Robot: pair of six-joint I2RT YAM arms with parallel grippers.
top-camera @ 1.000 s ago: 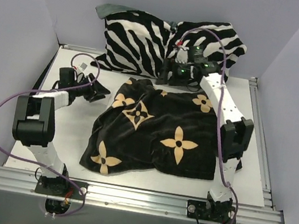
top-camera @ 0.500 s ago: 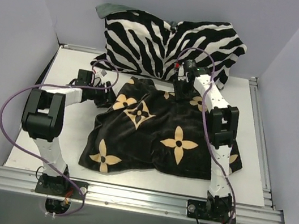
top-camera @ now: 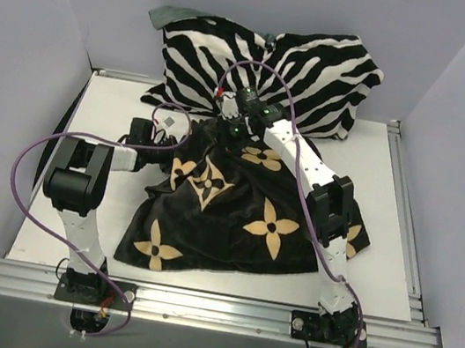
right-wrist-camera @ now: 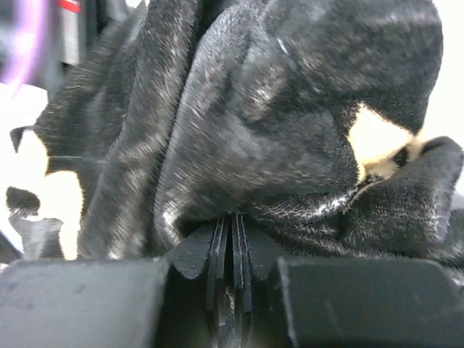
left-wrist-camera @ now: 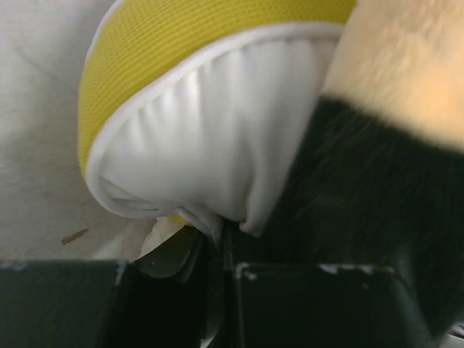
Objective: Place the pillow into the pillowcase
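**Pillow (left-wrist-camera: 210, 145), left wrist view.** I see only one rounded corner: white gathered cloth edged with white piping and a yellow mesh band. It rests on the table (top-camera: 390, 191). The black pile of the pillowcase (top-camera: 234, 219) overlaps the corner's right side. The left jaws stand directly below this corner, drawn nearly together, with a fold of the pillow's white cloth pinched between them. A small cream tab (left-wrist-camera: 163, 233) beside the jaws is too blurred for me to read.

**Overhead view.** The pillowcase covers the pillow, and I cannot trace the pillow's outline beneath it. The case lies rumpled in the middle of the table. It is bunched toward its far left corner, where the left arm (top-camera: 80, 180) and the right arm (top-camera: 329, 208) meet.

**Right wrist view.** The right jaws are closed tight on a ridge of the pillowcase (right-wrist-camera: 243, 130), and more fabric is heaped above them. From above, they hold the case at its far edge, just in front of the zebra-striped cushion (top-camera: 269, 64) at the back of the table.

**Markings.** The only markings I can make out are the tan flower motifs (top-camera: 270, 227) printed on the case.
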